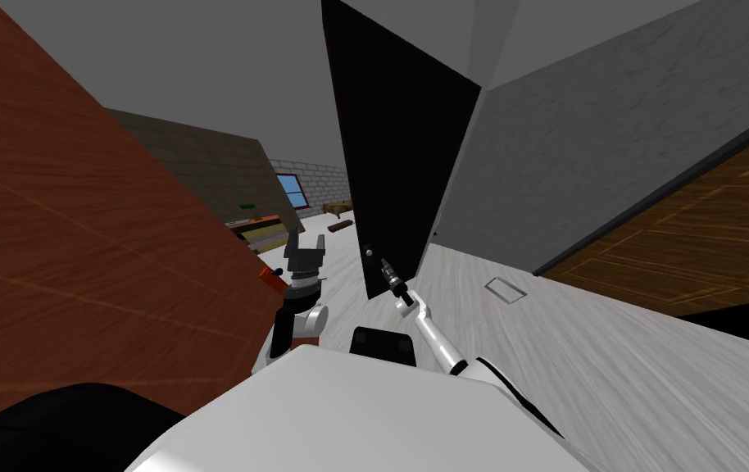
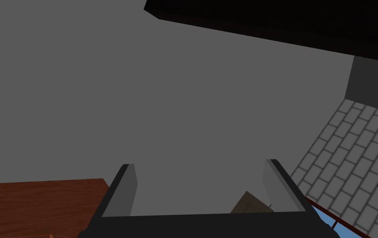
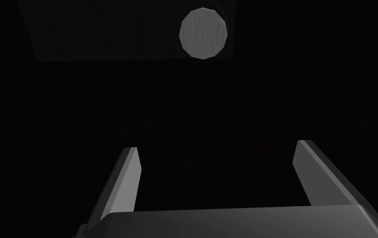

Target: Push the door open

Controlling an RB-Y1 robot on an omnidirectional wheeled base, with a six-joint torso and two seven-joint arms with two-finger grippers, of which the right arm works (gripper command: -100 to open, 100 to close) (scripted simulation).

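The door is a tall black slab straight ahead, standing partly ajar with an opening on its left side. Low on it sits a small round knob. My right gripper reaches up to the door's face just beside and below that knob. In the right wrist view the dark door face lies close ahead, the grey round knob is beyond the open right gripper, and nothing is between its fingers. My left gripper is raised left of the door, open and holding nothing.
A red-brown wooden panel runs close along my left. A grey wall stands to the door's right, with a wood-patterned door beyond it. Through the gap are a window and a low table. A floor vent lies to the right.
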